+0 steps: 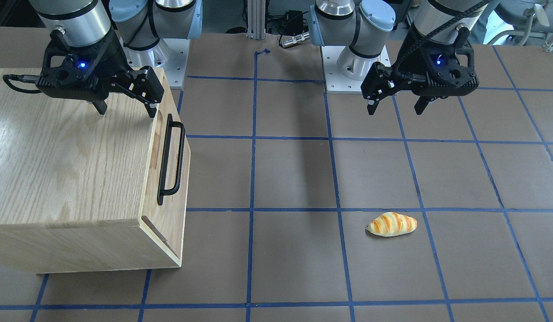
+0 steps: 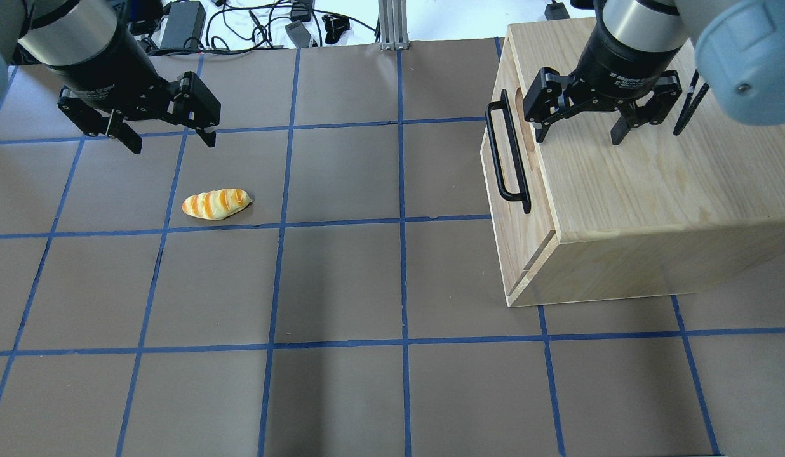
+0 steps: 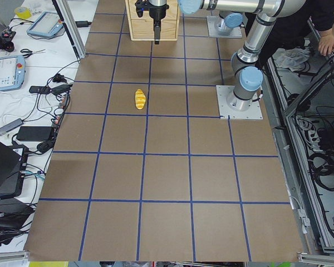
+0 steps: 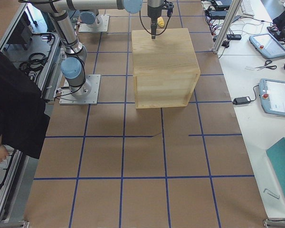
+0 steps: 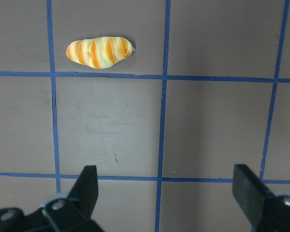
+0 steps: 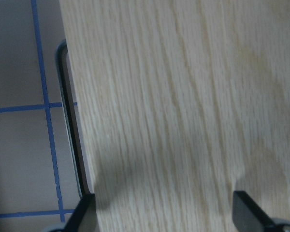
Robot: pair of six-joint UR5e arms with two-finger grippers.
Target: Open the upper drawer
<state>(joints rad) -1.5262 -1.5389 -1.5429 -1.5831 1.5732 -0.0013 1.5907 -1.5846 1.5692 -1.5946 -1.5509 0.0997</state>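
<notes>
The light oak cabinet (image 2: 653, 184) stands on the table's right side in the overhead view. Its upper drawer front (image 2: 513, 209) faces the table's middle and carries a long black bar handle (image 2: 507, 155) beside an oblong finger notch (image 2: 531, 136). The drawer looks closed. My right gripper (image 2: 580, 133) hangs open above the cabinet's top, near the handle edge; the handle also shows in the right wrist view (image 6: 70, 121). My left gripper (image 2: 167, 139) is open and empty above the table at the far left.
A striped toy bread roll (image 2: 216, 204) lies on the brown paper below my left gripper, also in the left wrist view (image 5: 99, 51). Blue tape lines grid the table (image 2: 342, 285). Cables and power bricks (image 2: 253, 25) lie beyond the far edge.
</notes>
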